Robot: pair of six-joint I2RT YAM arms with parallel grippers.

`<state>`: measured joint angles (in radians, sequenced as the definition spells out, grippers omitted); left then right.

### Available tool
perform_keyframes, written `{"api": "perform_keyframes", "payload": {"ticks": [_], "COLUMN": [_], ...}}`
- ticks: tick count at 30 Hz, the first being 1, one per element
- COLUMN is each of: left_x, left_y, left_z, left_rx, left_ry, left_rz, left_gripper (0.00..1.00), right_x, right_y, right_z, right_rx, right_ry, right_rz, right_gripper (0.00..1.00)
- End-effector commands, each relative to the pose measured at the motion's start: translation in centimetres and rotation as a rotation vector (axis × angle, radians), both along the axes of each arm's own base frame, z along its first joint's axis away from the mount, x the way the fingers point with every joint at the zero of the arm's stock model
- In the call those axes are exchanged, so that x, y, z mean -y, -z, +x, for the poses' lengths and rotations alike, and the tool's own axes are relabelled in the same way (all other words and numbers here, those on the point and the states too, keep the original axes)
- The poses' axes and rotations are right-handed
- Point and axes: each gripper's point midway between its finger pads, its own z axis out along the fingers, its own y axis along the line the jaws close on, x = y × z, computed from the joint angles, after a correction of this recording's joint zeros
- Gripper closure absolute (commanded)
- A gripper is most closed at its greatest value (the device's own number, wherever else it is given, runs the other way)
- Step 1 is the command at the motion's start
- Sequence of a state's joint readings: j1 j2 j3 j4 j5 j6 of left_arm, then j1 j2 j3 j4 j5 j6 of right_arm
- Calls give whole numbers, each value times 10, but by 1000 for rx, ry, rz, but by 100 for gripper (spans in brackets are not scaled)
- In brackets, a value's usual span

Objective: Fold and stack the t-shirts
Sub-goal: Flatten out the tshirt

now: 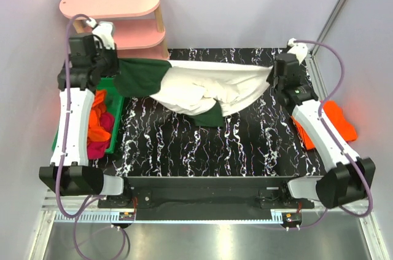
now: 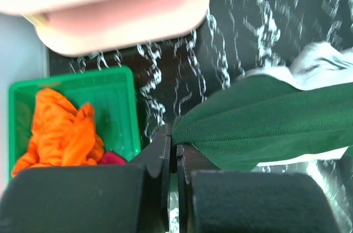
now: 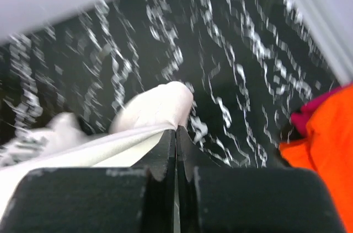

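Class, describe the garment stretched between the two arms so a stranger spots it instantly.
Find the black white-veined table. Over its far half, a white cloth t-shirt with dark green sleeves hangs between the left gripper and right gripper. Neighbouring orange shirts are plain, bunched or folded flat.

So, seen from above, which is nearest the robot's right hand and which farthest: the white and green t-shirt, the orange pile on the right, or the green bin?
From the right hand:
1. White and green t-shirt: pinched in the hand itself, stretching away to the left.
2. Orange pile: over at the right edge.
3. Green bin: far across on the left side.
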<state>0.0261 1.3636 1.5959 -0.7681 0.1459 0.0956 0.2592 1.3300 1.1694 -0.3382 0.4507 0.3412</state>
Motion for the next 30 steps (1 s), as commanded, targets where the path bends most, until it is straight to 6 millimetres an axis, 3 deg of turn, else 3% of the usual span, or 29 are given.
{"api": "perform_keyframes", "payload": {"ticks": [1,7,14,15,17,21,23,26,30], "left_x": [-45,-77,-85,-83,-84,-85,-83,-77,-66], "left_y": [-60,-84,-108,-120,-118,-141,-150,-158,-146], "left_z": [10,9,20,22,35,59,60,52,28], "left_rx": [168,224,271,298,284,312,327,346,318], "left_ry": [-145,-223,-224,-210,-210,-196,-187,-166,-124], "left_rz": [-13,-18,-42,-48,-69,-101,-104,-89,-67], "left_gripper": [100,100,100,100,100,100,100,100,100], "right_x": [48,67,70,70,71,69,65,61,63], "right_y": [-74,-127,-179,-179,-188,-203,-220,-229,-216], "right_z": [-19,-37,-47,-44,-41,-26,-23,-24,-36], "right_rx": [118,209,310,304,317,338,375,399,378], "right_ry": [159,223,221,221,229,238,222,194,182], "right_rz": [-134,-173,-173,-179,-185,-188,-169,-154,-163], "right_gripper": [100,100,100,100,100,100,100,100,100]}}
